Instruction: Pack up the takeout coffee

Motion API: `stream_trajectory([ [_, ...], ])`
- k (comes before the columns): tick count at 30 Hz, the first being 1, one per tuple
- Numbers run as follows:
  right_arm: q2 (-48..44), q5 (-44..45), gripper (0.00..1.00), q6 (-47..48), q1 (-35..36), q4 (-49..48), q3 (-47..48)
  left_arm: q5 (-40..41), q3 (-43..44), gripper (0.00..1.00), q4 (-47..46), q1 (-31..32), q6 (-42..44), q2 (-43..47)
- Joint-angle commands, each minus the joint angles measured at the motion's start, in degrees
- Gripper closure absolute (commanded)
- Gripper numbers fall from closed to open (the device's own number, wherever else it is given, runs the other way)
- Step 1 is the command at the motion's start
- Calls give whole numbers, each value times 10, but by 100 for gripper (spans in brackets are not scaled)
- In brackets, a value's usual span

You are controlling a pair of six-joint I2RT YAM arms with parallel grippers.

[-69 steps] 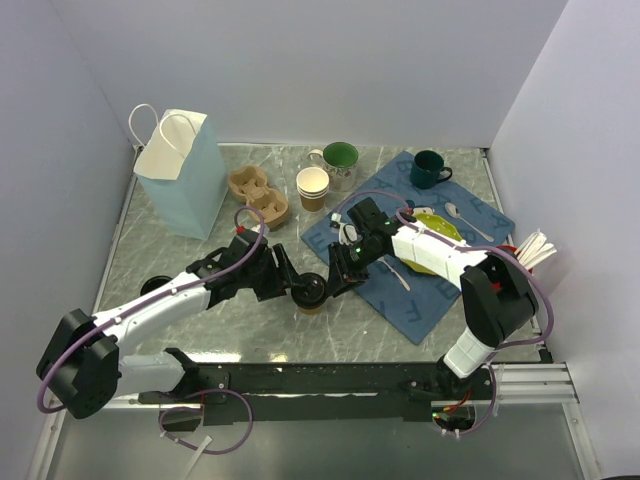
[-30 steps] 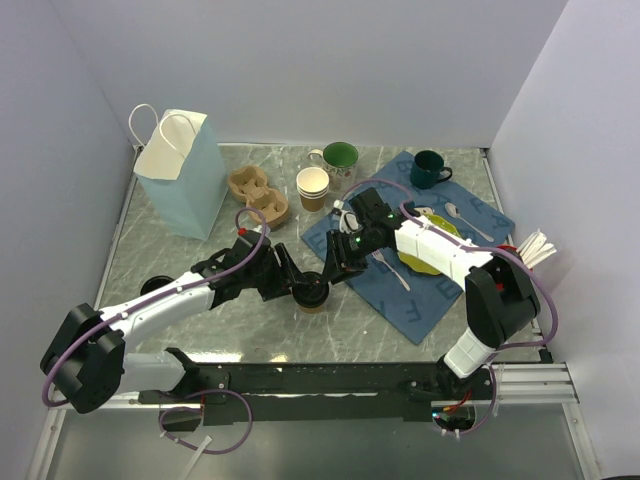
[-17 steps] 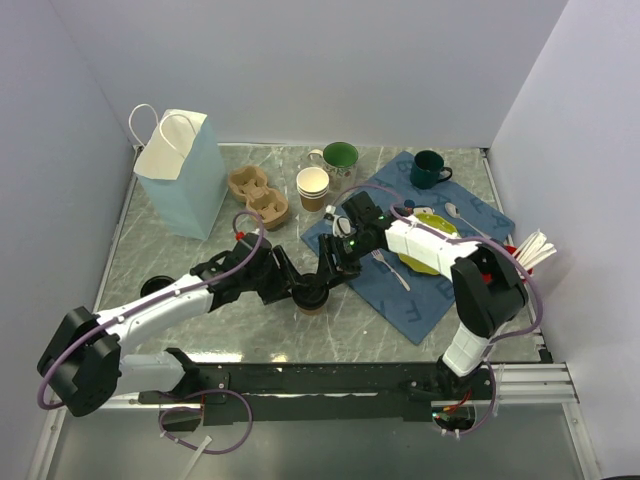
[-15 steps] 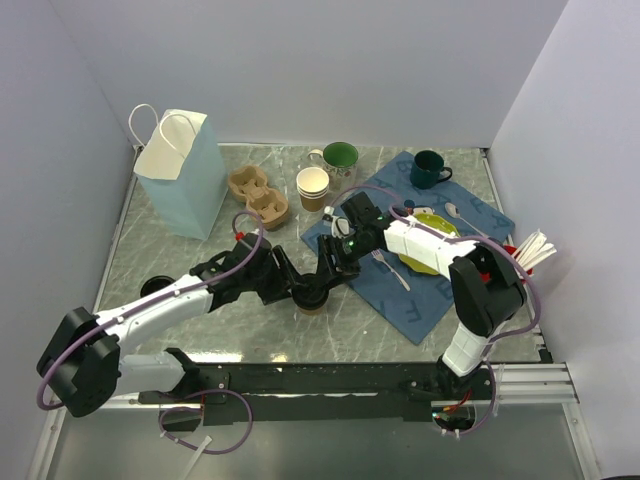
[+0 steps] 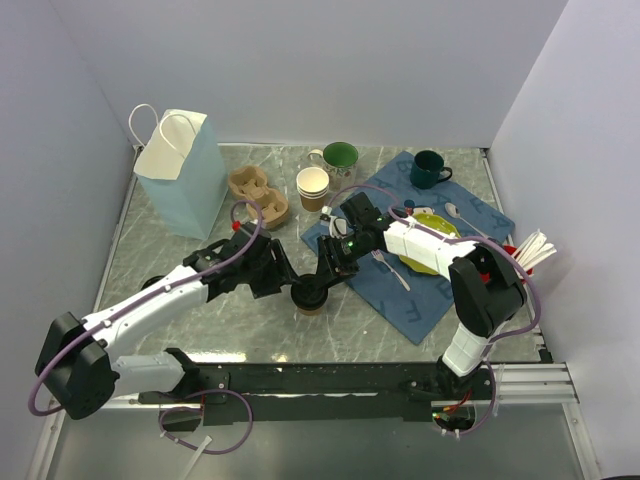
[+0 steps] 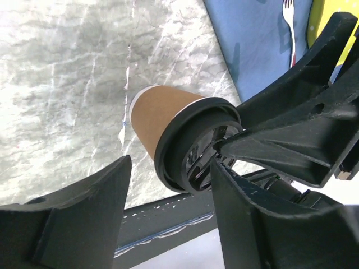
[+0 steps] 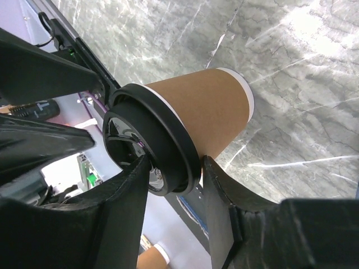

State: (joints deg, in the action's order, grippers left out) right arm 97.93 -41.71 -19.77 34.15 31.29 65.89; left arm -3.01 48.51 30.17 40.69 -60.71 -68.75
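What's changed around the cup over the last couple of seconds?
The right gripper edged in leftward onto the takeout coffee; its fingers now pinch the black lid at the rim. The left gripper barely shifted and straddles the lid with a gap on one side. The coffee stayed upright on its spot; paper bag, cup carrier and cup stack are unmoved.

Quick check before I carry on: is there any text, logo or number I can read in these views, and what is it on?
Only some letters on the blue cloth can be read.
takeout cup: plain brown, no print showing.
black lid: moulded shapes on top, too blurred to read.
blue cloth: large printed letters, such as an F, no words; its other marks are too unclear to read.
paper bag: blank on the sides that show.
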Motion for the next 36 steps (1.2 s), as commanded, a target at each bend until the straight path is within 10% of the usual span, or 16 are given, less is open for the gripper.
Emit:
stream_trajectory([
  [1, 10, 43, 55, 27, 3, 7, -14, 13, 0, 38, 28, -5, 20, 21],
  [36, 26, 61, 62, 28, 1, -18, -44, 28, -86, 51, 1, -6, -5, -43],
])
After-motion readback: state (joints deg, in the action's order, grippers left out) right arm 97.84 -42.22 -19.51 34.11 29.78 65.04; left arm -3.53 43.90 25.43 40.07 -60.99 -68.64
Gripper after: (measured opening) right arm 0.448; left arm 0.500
